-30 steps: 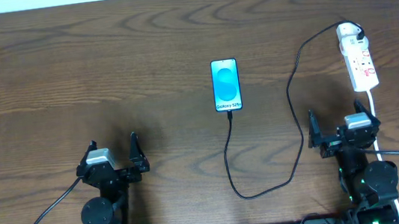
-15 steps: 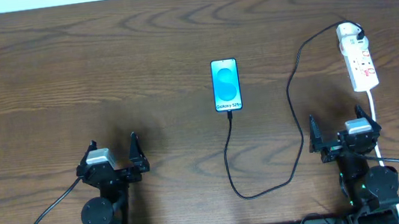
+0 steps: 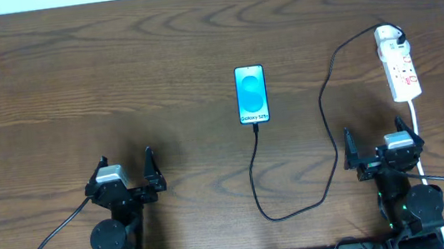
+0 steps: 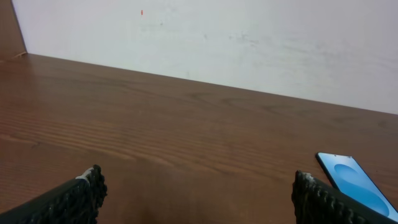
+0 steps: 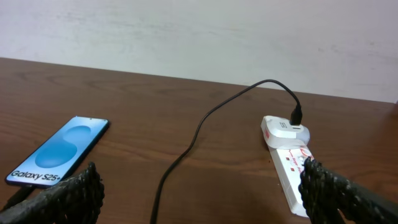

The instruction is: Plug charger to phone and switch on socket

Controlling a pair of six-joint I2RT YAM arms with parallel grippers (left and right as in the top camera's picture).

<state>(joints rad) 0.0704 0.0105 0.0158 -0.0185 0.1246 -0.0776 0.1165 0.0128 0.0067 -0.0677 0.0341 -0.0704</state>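
Near right, my right pincer (image 3: 374, 139) sits released, left pincer (image 3: 125, 167) too. The charger (image 3: 322, 100) seems seated in the phone (image 3: 252, 94), so best to close the jaws, then press the socket (image 3: 400, 71) switch squarely.

On/off state of socket (image 3: 403, 74) indiscernible

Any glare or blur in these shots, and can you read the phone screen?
Overhead: even light, no glare, phone text tiny. Right wrist: screen text readable, fingertips dark at the bottom edge. Left wrist: phone cropped at the frame edge, wall bright.
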